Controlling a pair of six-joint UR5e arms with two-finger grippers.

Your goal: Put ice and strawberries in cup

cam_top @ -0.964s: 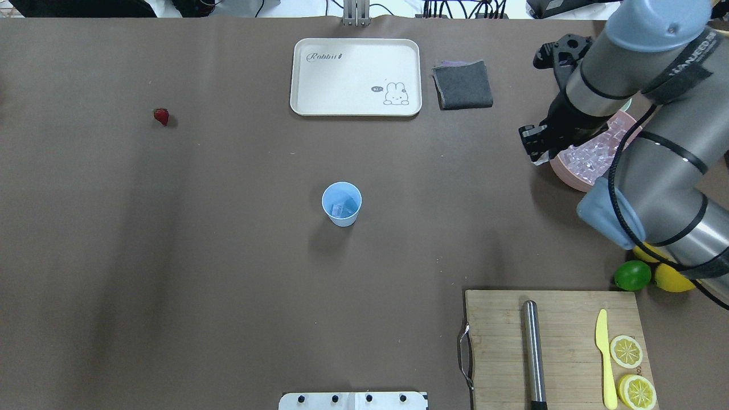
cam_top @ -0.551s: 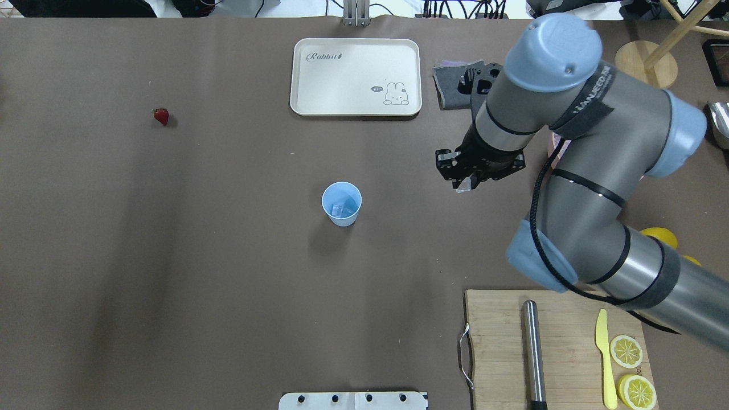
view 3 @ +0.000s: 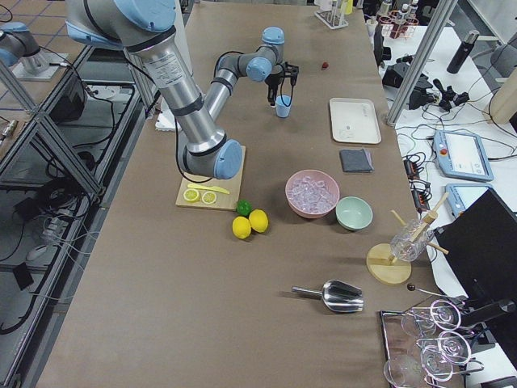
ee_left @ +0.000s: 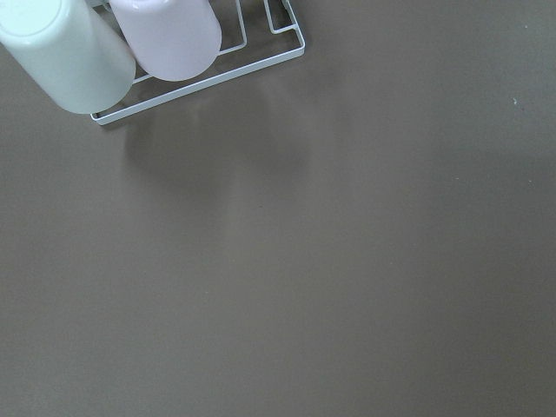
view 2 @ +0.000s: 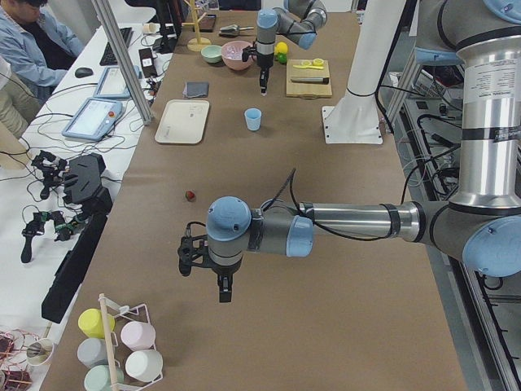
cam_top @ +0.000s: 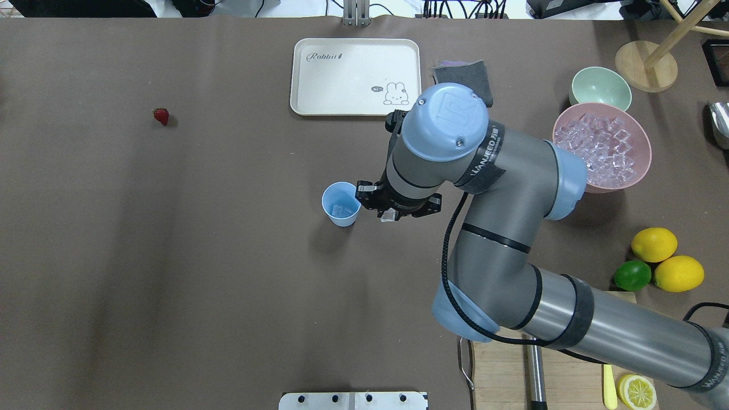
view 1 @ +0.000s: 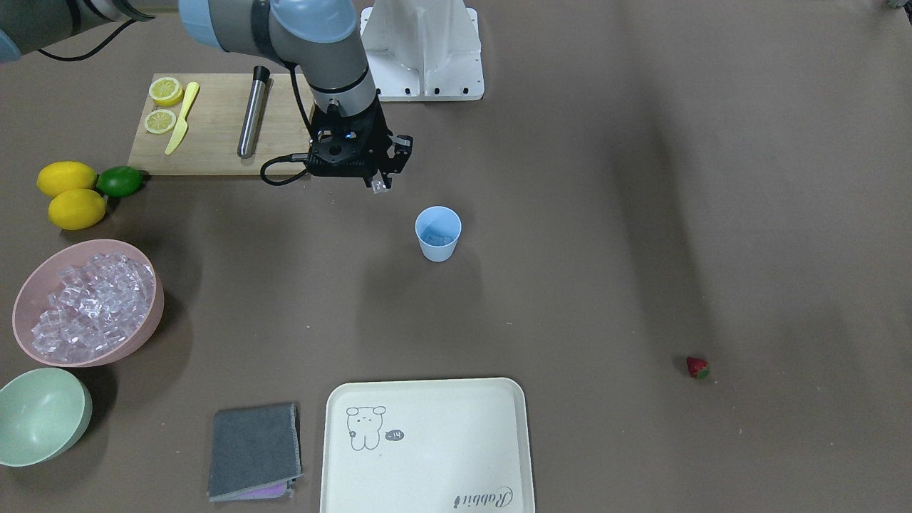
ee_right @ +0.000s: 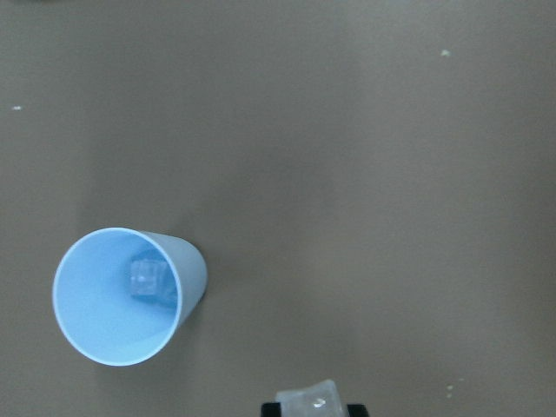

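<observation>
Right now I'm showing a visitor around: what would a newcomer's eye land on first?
The big grey and blue right arm stretched over mid-table, its jaws shut on a clear ice cube beside the small light blue plastic cup. Then the pink bowl heaped with glassy cubes on the robot's right, and the tiny red strawberry alone on its far left.

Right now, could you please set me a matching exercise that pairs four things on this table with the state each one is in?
Things:
1. strawberry
2. cup
3. pink bowl
4. held ice cube

States:
A. filled with an ice heap
B. pinched in the right gripper, off to the cup's side
C. lying alone on the table, far from the cup
D. upright, with ice at its bottom

Pairs: 1-C; 2-D; 3-A; 4-B
</observation>
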